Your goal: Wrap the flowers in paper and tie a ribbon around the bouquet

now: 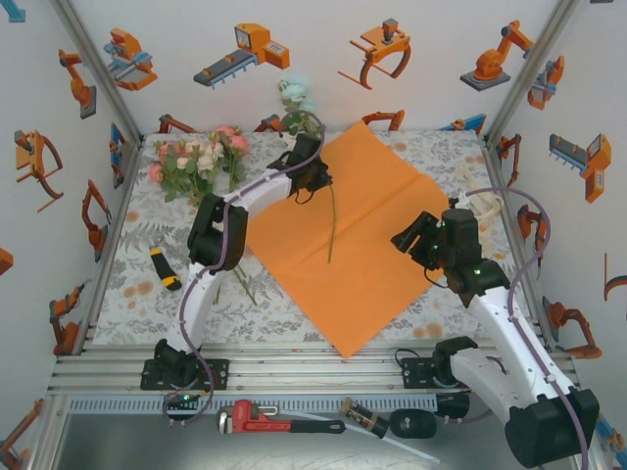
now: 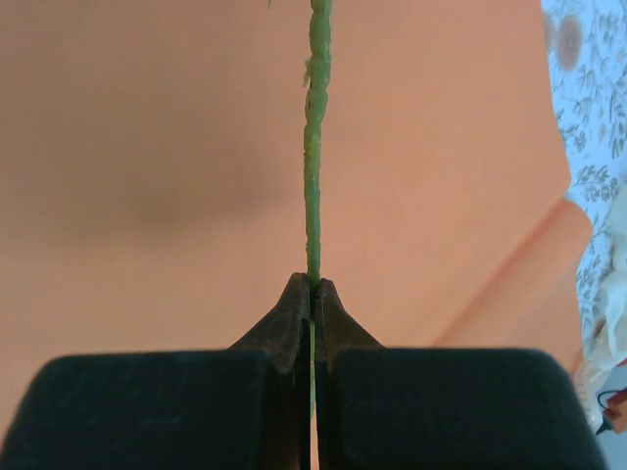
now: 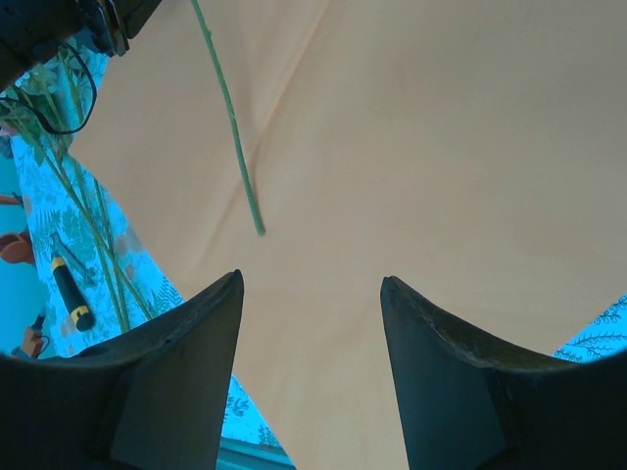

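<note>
The orange paper (image 1: 377, 230) lies flat as a diamond on the floral tablecloth. My left gripper (image 1: 312, 178) hovers over its far corner, shut on the thin green stem (image 2: 313, 147) of one pale blue flower (image 1: 294, 96). The bloom stands up behind the gripper and the stem's end (image 1: 330, 257) hangs over the sheet. The other flowers (image 1: 196, 162) lie bunched at the back left. My right gripper (image 3: 312, 278) is open above the paper's right side, nothing between its fingers. The cream ribbon (image 2: 609, 323) lies past the paper's right edge.
A black and yellow tool (image 1: 165, 268) lies on the cloth at the left. Loose green stems (image 1: 240, 284) rest beside the paper's left edge. A red pipe wrench (image 1: 279, 419) and other tools sit on the shelf in front of the arm bases.
</note>
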Action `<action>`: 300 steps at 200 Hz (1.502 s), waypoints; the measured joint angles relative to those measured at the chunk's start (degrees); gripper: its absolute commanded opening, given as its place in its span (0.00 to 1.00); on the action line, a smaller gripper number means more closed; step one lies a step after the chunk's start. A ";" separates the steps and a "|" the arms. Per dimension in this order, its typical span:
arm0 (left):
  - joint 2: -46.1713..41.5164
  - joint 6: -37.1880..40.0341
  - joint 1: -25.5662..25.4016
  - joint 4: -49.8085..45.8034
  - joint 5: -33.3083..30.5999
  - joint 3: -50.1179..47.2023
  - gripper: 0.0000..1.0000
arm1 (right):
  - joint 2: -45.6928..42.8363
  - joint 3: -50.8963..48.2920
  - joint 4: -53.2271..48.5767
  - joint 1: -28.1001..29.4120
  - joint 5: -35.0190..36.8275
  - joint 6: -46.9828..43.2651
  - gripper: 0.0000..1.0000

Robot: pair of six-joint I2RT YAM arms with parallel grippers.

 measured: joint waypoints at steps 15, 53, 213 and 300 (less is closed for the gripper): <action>-0.02 0.13 0.00 0.74 0.50 -2.01 0.22 | 0.09 0.00 0.00 0.00 0.00 0.02 0.56; -1.16 1.81 0.11 1.42 1.73 -4.09 0.33 | 0.46 0.00 0.00 0.00 -0.02 0.02 0.56; -33.35 20.72 30.03 -10.54 -11.23 -34.93 0.32 | 5.40 -1.99 3.76 0.00 -1.46 0.07 0.56; -29.53 20.31 31.89 -12.66 -11.65 -35.93 0.31 | 5.14 -2.03 3.74 0.00 -1.57 0.07 0.56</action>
